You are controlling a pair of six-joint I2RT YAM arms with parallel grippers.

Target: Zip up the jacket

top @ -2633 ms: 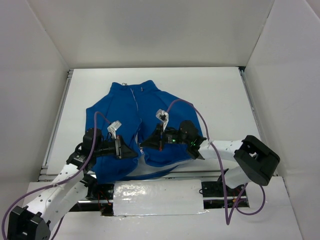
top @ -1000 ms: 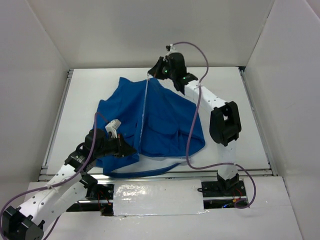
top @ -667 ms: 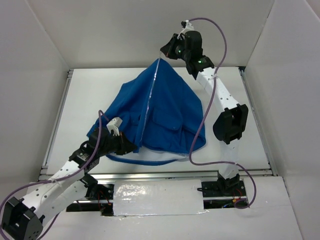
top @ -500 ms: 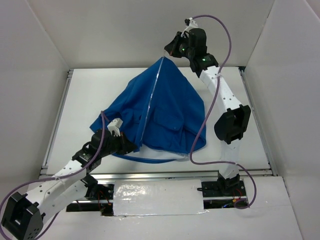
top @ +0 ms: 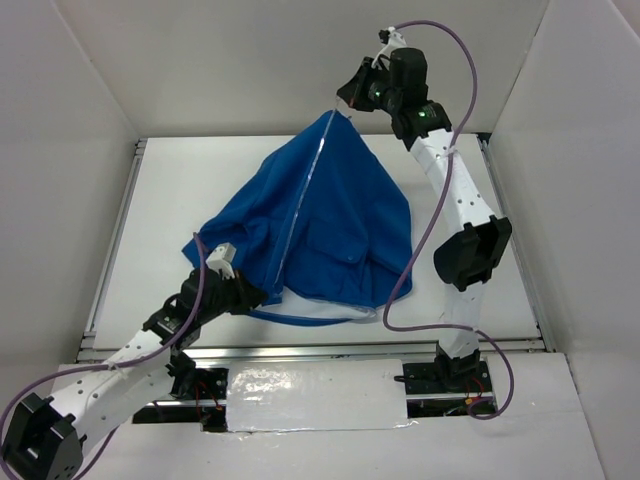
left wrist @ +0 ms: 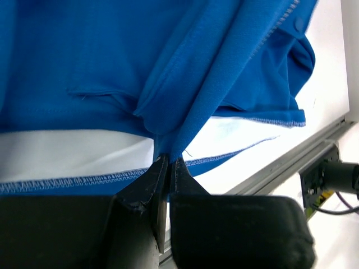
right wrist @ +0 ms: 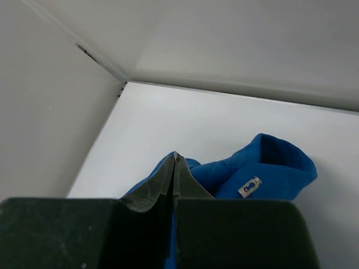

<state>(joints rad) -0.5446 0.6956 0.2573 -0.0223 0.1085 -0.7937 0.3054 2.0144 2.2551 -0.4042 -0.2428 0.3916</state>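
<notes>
The royal-blue fleece jacket (top: 330, 220) is stretched into a tent between the two grippers, its silver-grey zipper (top: 305, 195) running in a line from top to hem. My right gripper (top: 343, 103) is raised at the far side and shut on blue fabric at the jacket's top; in the right wrist view (right wrist: 175, 157) the silver zipper pull shows to the right of the jaws, on the blue collar (right wrist: 269, 168). My left gripper (top: 262, 296) is shut on the jacket's bottom hem near the table's front; the left wrist view (left wrist: 167, 161) shows blue fabric (left wrist: 185, 84) pinched between the jaws.
White walls enclose the table on three sides; the back wall (top: 300, 60) stands close behind the right gripper. A metal rail (top: 350, 340) runs along the table's front edge, and the right arm's purple cable (top: 400, 270) hangs over the jacket's right side.
My right gripper has travelled from the hem up the zipper to the far side and risen, lifting the jacket into a tent. My left gripper kept its hold on the hem and shifted slightly.
</notes>
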